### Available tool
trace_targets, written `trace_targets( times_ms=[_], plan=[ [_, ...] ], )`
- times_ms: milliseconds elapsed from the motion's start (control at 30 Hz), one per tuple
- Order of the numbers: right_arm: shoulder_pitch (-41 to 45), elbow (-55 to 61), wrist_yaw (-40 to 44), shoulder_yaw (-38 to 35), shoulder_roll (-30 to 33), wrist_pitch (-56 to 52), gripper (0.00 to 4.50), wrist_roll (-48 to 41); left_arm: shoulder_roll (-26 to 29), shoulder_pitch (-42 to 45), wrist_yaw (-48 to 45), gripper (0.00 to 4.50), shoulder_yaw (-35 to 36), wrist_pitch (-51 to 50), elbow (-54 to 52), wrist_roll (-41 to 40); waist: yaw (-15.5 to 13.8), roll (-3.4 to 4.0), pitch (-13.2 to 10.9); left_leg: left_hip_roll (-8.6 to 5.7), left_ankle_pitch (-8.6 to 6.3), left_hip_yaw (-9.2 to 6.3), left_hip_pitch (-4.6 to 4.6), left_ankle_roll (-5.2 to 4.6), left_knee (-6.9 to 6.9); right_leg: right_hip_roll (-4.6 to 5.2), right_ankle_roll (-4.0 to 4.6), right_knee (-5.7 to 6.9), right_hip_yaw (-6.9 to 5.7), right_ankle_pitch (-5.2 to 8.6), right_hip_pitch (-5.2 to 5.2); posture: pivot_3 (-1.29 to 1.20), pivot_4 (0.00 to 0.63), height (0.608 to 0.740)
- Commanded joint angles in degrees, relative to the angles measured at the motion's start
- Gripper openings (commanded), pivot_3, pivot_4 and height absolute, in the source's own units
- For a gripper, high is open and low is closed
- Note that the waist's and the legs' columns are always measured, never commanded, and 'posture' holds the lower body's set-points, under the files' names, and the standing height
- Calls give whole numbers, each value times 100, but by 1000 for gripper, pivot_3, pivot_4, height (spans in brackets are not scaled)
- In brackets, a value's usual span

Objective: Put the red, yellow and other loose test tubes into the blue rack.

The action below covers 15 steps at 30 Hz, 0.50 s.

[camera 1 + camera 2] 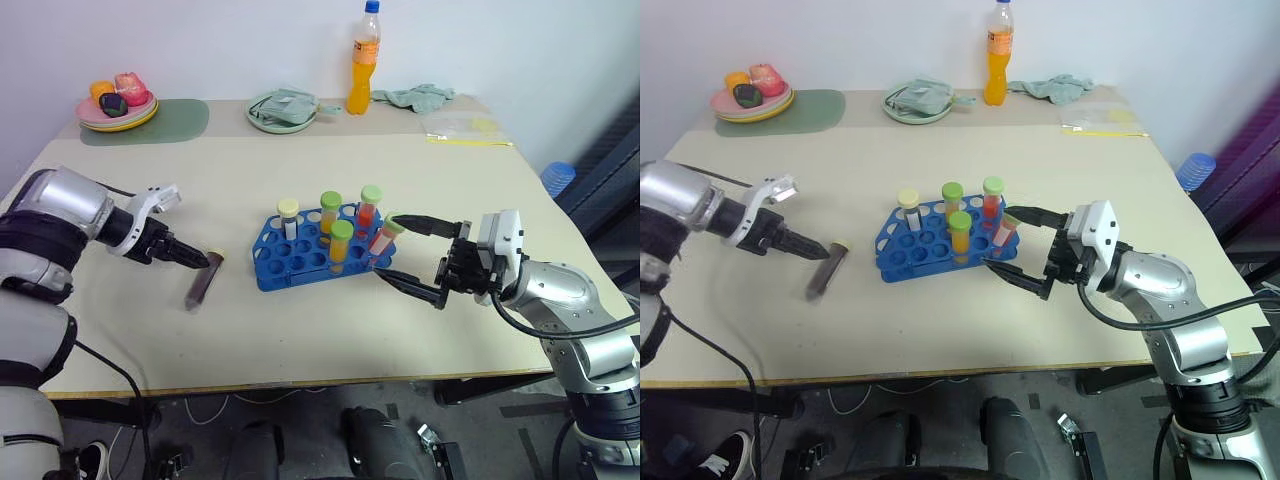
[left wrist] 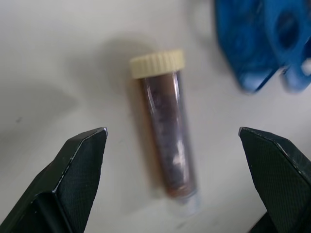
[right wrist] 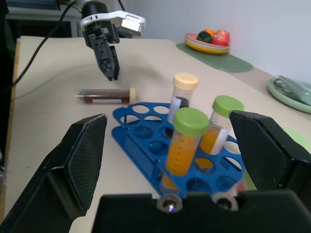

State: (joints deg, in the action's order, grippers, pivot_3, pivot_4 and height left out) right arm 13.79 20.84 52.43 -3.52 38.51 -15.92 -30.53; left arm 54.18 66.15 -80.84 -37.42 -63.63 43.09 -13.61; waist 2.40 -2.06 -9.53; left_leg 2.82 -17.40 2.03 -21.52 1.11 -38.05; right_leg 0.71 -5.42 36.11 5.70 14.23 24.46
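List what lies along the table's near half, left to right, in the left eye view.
Open left gripper → dark maroon cream-capped test tube lying flat → bright blue plastic tube rack → open right gripper.

The rack [image 1: 305, 250] is bright blue, on a pale cream table [image 1: 300, 330]. At its nine o'clock lies a dark maroon-brown tube [image 1: 203, 280] with a cream cap. Standing tubes carry green caps over orange, yellow and red liquid; one cap is cream. Both grippers' fingers [image 3: 85, 160] are black. At twelve o'clock, an orange bottle [image 1: 364, 60] wears a blue cap.
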Motion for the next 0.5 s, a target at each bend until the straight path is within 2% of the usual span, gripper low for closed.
trace_targets(
  times_ms=[33,200,500],
  plan=[
    [34,124,-96,-122,-73,79,4436,-1,-281,296,-345,4500,-72,400,716,515,-3,0,0,0,0,0,0,0,0,0,0,0,0,0,0,0,150,740],
    [113,191,-171,-131,-44,-1,4436,21,-710,431,-560,4500,113,535,1210,849,-7,-1,0,0,0,-1,-6,-1,-5,2,-1,-1,1,0,0,0,150,740],
    [244,148,-287,-124,-42,-22,4436,103,-910,253,-565,4500,318,305,1275,1198,1,-2,0,0,0,-5,-5,-1,-4,1,-3,2,0,-1,0,0,150,740]
  ],
)
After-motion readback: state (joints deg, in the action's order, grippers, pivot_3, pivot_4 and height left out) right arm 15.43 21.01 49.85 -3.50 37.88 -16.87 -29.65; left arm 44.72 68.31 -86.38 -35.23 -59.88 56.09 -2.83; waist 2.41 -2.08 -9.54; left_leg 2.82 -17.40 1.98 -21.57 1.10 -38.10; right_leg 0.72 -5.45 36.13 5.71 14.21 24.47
